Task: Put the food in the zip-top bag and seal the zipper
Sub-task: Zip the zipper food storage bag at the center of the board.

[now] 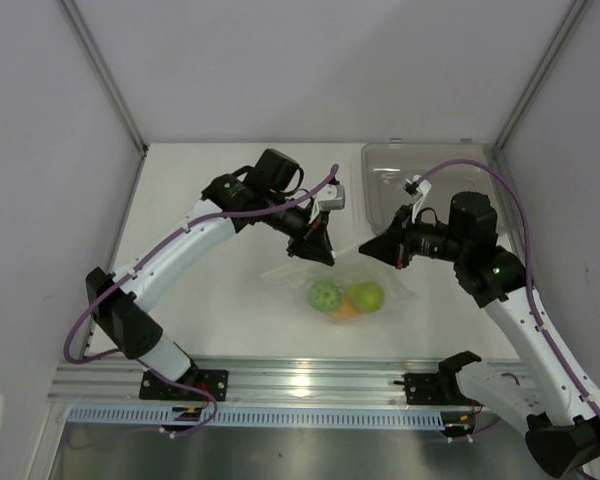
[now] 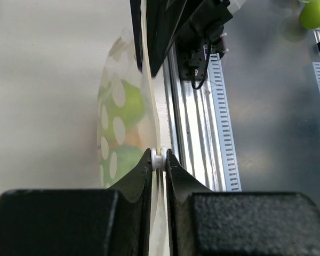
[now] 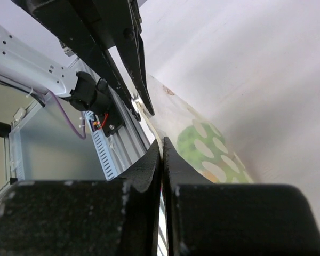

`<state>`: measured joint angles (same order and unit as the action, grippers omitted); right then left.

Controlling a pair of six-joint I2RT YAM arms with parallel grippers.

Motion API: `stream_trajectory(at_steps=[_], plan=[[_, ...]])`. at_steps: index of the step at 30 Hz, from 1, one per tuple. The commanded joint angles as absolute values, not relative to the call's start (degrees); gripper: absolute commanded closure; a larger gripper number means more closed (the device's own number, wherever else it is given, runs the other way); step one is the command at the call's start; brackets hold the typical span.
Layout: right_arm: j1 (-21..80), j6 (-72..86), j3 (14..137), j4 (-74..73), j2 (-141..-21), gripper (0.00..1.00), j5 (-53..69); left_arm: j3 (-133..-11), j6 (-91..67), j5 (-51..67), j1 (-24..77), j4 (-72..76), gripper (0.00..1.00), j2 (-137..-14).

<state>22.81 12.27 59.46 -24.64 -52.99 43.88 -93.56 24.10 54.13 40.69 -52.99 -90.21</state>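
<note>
The zip-top bag (image 1: 292, 274) hangs from my grippers and holds the food: two lime-green pieces (image 1: 325, 294) (image 1: 367, 296) and an orange one (image 1: 344, 312). My left gripper (image 1: 325, 256) is shut on the zipper edge at the bag's top. In the left wrist view its tips (image 2: 159, 159) pinch a small white slider (image 2: 159, 161), with the dotted bag (image 2: 114, 122) and green pieces (image 2: 130, 104) just left of it. My right gripper (image 1: 366, 248) is shut on the same edge, close to the left one. In the right wrist view its tips (image 3: 162, 142) clamp the bag (image 3: 176, 114) beside a green piece (image 3: 200, 145).
A rigid clear tray (image 1: 420, 172) stands at the back right corner. White walls enclose the table on three sides. The aluminium rail (image 1: 300, 380) with the arm bases runs along the near edge.
</note>
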Motion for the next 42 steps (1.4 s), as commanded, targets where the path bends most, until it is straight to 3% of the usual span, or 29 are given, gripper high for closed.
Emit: stream_trajectory(at_steps=[1, 14, 30, 42], plan=[[19.6, 12.7, 62.3, -22.7, -51.6, 1.0, 45.6, -91.6, 22.8, 53.0, 38.7, -53.3, 0.99, -87.0], [6.7, 16.2, 61.4, -17.9, -52.6, 1.0, 52.8, -81.0, 15.6, 44.2, 35.2, -44.9, 0.99, -80.0], [-9.1, 25.2, 58.3, -6.6, -54.1, 1.0, 62.2, -73.9, 14.9, 43.6, 31.3, -42.9, 0.99, -73.6], [-10.6, 25.5, 57.5, -7.0, -55.1, 1.0, 60.7, -68.3, 11.3, 40.3, 28.9, -39.1, 0.99, -69.9]])
